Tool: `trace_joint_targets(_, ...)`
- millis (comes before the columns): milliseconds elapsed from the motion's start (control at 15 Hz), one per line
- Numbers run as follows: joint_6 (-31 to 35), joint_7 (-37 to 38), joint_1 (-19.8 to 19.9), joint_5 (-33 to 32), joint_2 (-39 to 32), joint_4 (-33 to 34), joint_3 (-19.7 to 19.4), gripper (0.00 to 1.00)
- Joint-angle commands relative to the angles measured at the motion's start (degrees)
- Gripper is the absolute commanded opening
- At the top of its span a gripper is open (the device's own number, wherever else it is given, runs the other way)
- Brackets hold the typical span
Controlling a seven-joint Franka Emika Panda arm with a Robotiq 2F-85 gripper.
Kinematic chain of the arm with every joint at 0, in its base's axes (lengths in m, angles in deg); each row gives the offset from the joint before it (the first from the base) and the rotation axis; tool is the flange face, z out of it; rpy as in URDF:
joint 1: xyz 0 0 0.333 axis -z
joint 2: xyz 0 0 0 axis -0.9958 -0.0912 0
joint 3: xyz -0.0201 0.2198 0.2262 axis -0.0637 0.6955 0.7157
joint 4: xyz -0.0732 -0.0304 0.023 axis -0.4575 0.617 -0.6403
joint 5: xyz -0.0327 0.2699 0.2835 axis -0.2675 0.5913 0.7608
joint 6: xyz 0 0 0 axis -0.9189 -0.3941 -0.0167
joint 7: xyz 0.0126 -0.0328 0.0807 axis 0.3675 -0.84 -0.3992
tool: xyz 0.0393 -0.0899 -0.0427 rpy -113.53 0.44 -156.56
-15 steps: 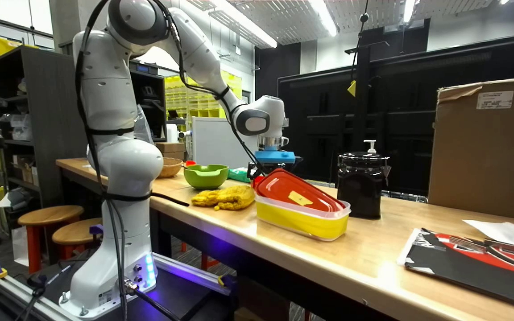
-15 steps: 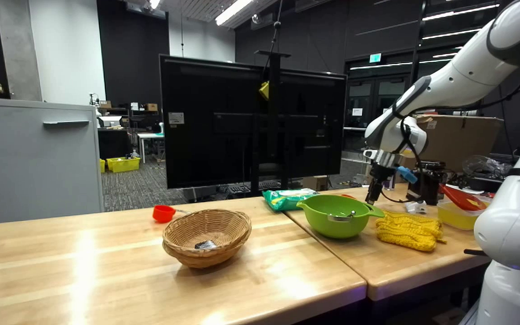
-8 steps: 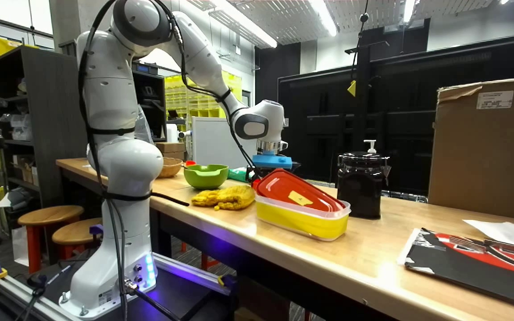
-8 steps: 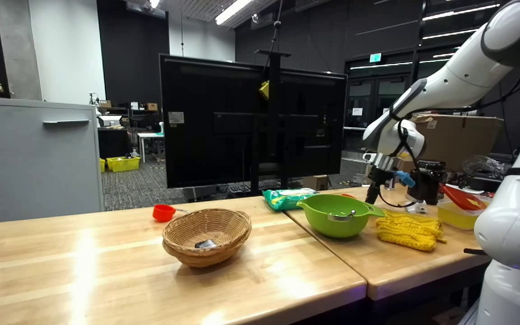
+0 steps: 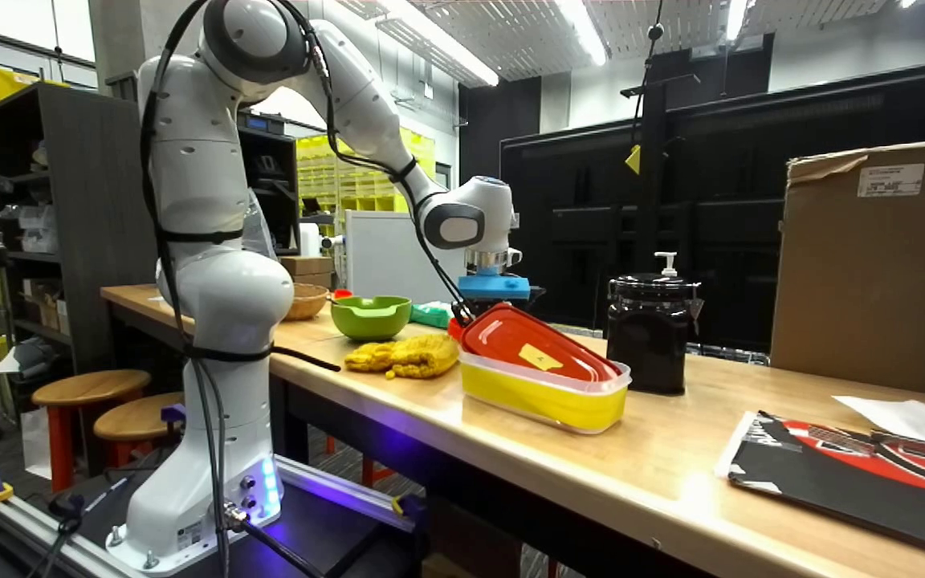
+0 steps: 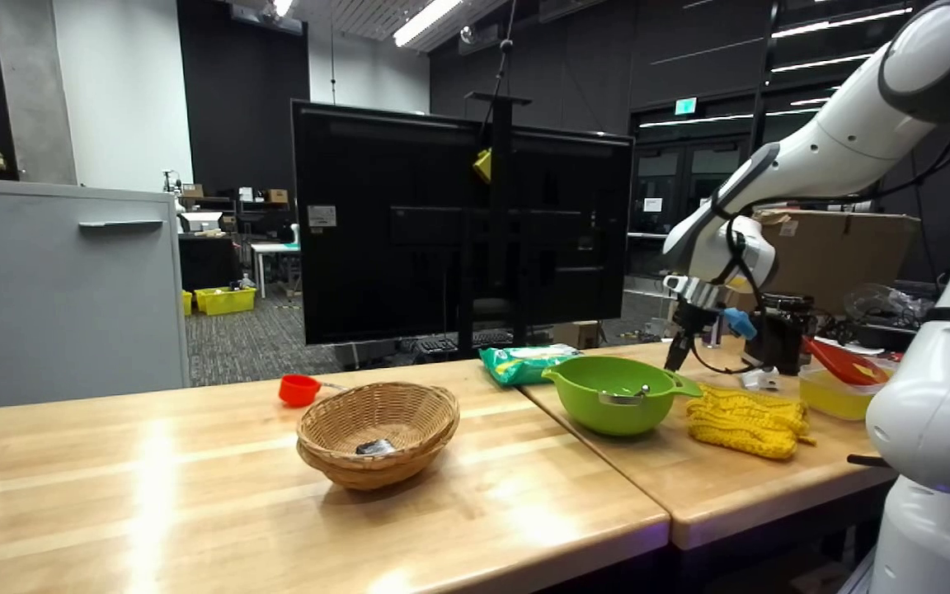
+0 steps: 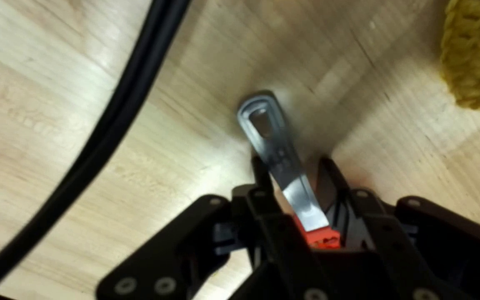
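In the wrist view my gripper [image 7: 294,164] stands partly open around a metal handle [image 7: 302,204] with an oval hole at its end. The handle runs obliquely between the fingers. It overlaps the edge of the left finger, while a gap shows between it and the right finger [image 7: 335,177]. A red part [image 7: 325,237] joins the handle close to the palm; the gripper hides what lies below. In an exterior view a red piece [image 5: 455,328] shows beside the food container, with the fingers hidden behind the red lid [image 5: 503,333]. My gripper [image 6: 674,363] points down near the tabletop behind the green bowl [image 6: 607,408].
A yellow knitted cloth [image 6: 747,425] lies near the green bowl. The food container [image 5: 543,401] and a black jar [image 5: 647,341] stand close to the arm. A green packet [image 6: 524,364] and a wicker basket [image 6: 335,466] are farther along. A cable [image 7: 131,83] crosses the wrist view.
The gripper dipped slightly. Its fingers have come closer together. The red piece beside the container has shifted a little to the left, and the red behind the bowl no longer shows.
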Motion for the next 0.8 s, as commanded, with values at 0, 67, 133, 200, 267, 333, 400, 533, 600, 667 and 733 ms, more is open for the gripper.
trace_joint_targets(0,0.35,0.04,-0.17,1.21,-0.29,-0.77,0.76,0.02)
trace_joint_targets(67,0.32,0.16,-0.16,0.93,-0.22,-0.70,0.84,0.00)
trace_joint_targets(133,-0.02,0.50,-0.10,0.47,-0.08,-0.62,0.97,0.03)
trace_joint_targets(200,-0.22,0.90,0.00,-0.08,0.15,-0.52,1.16,0.04)
trace_joint_targets(267,-0.40,1.33,0.16,-0.66,0.50,-0.49,1.31,0.04)
trace_joint_targets(333,-0.80,1.89,0.29,-1.34,0.79,-0.39,1.50,0.04)
trace_joint_targets(400,-1.12,2.93,0.51,-2.61,1.14,-0.29,1.76,0.04)
trace_joint_targets(533,-1.70,5.75,0.85,-5.83,1.70,-0.04,2.29,0.04)
trace_joint_targets(600,-2.06,7.08,0.92,-7.41,1.99,0.09,2.46,0.04)
trace_joint_targets(667,-2.66,8.90,1.05,-9.44,2.32,0.32,2.70,0.04)
trace_joint_targets(733,-3.05,10.48,1.10,-11.24,2.55,0.51,2.88,0.04)
